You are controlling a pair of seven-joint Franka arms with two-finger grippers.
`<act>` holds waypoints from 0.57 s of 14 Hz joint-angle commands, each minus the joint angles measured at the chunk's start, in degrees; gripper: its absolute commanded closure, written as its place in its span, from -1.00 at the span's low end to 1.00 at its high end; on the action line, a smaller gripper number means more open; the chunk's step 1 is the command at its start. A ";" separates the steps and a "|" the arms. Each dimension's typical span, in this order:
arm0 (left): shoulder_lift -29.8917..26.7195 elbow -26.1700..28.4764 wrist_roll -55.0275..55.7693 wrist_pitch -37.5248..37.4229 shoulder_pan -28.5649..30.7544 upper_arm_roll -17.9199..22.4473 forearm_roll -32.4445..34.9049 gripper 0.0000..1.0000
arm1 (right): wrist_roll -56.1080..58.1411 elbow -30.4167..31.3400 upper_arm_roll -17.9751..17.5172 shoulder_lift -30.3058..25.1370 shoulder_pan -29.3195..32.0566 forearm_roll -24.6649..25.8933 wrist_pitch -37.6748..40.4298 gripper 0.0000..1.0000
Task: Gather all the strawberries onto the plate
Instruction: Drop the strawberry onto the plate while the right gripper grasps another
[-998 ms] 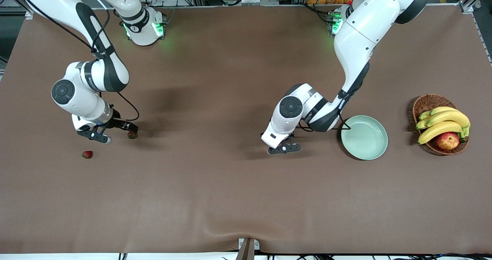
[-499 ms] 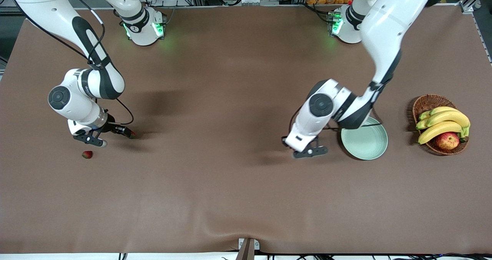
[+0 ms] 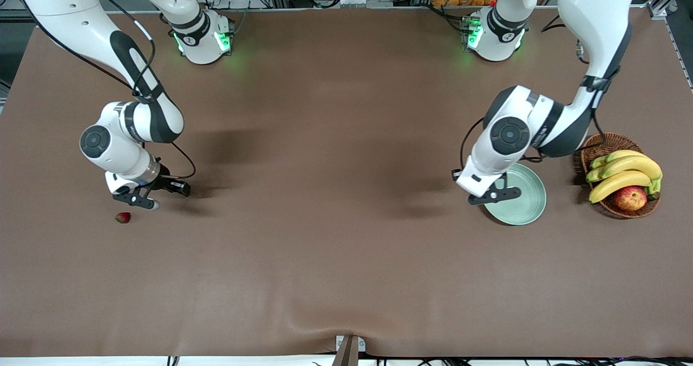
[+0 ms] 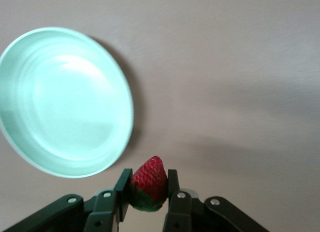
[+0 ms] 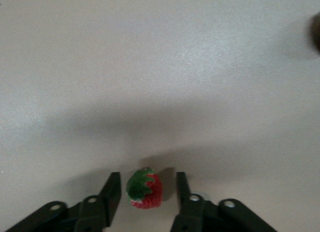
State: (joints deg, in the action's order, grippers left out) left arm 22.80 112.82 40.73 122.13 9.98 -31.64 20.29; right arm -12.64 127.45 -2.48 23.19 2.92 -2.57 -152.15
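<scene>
The left tool (image 4: pixel 147 192), clamped on a strawberry (image 4: pixel 148 184), hangs over the plate's (image 3: pixel 528 214) rim, while the right tool (image 5: pixel 148 192) straddles another strawberry (image 5: pixel 145 189) on the table (image 3: pixel 335 247), fingers not touching it.

Bright overhead light; soft shadows spread beneath my arms beside the round pale mint-green plate (image 3: pixel 521 203), perhaps slightly blurred.

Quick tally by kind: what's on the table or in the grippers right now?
Strawberries: 3
Plate: 1
Wicker basket: 1
Banana bunch: 1
Apple: 1
Total: 7
</scene>
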 commanded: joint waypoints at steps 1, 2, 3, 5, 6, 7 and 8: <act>-1.62 3.89 -1.08 -0.49 3.10 -0.79 1.94 1.00 | -0.55 -1.06 -0.15 1.68 -0.19 0.19 -0.69 0.12; -1.35 4.86 -1.09 -0.40 4.50 -0.88 4.04 1.00 | -0.55 -1.06 -0.15 1.77 -0.19 0.19 -0.69 0.11; -1.26 5.91 -1.09 0.04 5.48 -0.88 5.71 1.00 | -0.64 -1.06 -0.15 1.86 -0.28 0.19 -0.78 0.11; -0.83 6.27 -1.17 0.39 7.50 -0.88 6.95 1.00 | -0.55 -1.06 -0.15 1.95 -0.19 0.19 -0.87 0.19; 0.05 6.27 -1.17 0.83 7.68 -0.88 7.04 1.00 | -0.55 -1.06 -0.24 1.86 -0.28 0.19 -0.78 0.55; 0.49 6.45 -1.17 2.05 7.86 -0.79 7.65 1.00 | -0.72 -1.15 -0.33 1.78 -0.54 0.19 -0.26 0.89; 1.54 6.45 -1.17 3.28 8.73 -0.79 8.79 1.00 | -1.59 -1.15 -0.33 1.34 -0.89 0.19 0.01 1.00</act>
State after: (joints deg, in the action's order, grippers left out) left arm 23.15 118.72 39.50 123.09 17.32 -31.64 26.52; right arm -12.81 127.08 -2.67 24.49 2.81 -2.57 -152.42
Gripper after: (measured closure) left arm 0.670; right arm 0.674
